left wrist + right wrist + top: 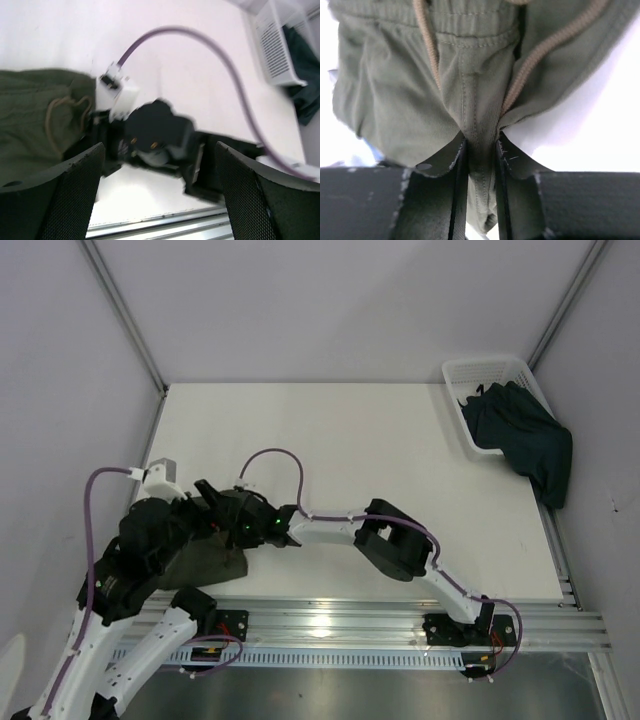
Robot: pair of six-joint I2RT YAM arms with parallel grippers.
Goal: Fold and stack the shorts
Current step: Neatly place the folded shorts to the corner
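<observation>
The left gripper (159,150) hung spread wide and empty above the table's (380,450) near-left corner. There the olive-green shorts (205,562) lay bunched, close to the near edge and the metal rail (350,615). Their long axis could not be made out in the heap. The waistband and its tan drawstring (555,42) faced the right gripper (481,145), which was clamped on a fold of the olive cloth just below the band. A purple cable (275,453) looped over that arm. Beyond it, bare white tabletop lay open to the far edge and the right side. At the far-right corner, the dark navy-teal shorts (530,445) spilled out of a white mesh basket (485,363), draped over its right rim and past the table's edge.
</observation>
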